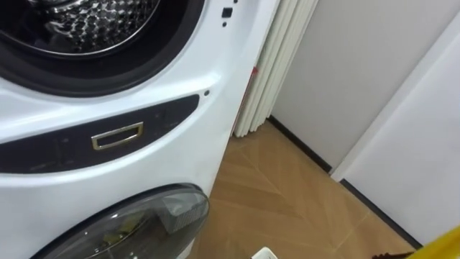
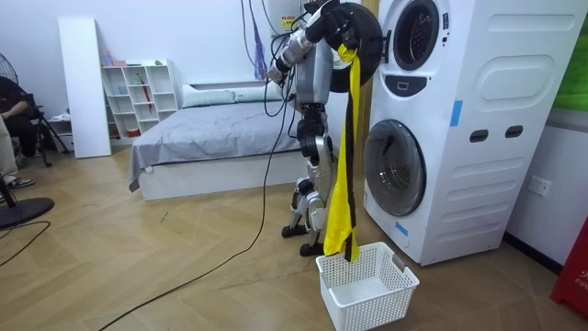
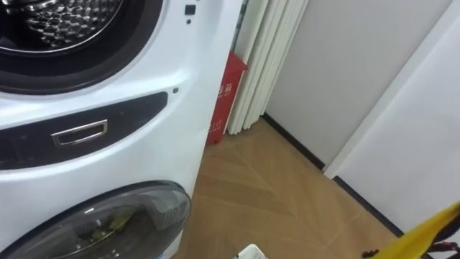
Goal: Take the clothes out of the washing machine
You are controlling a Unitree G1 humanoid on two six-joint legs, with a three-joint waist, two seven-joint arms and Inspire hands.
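Room view: the robot stands at the stacked washing machine (image 2: pixel 478 138), its right hand (image 2: pixel 338 28) up by the open upper door and closed on a long yellow garment (image 2: pixel 347 138) whose tail reaches the white basket (image 2: pixel 367 308) on the floor. It would be best to centre the cloth over the basket and lower the arm before letting go, so nothing drapes over the rim.

Upper drum (image 1: pixel 93 21) is cut by the top and left edges, and the lower door (image 1: pixel 136 223) by the bottom edge. The basket (image 1: pixel 264 253) is just a white corner at the bottom edge, the yellow cloth (image 1: pixel 445 248) just a tip in the lower right corner. In the room view the cloth's top end is lost against the dark open door (image 2: pixel 363 37), and the person (image 2: pixel 11 110) is cut by the room view's left edge.
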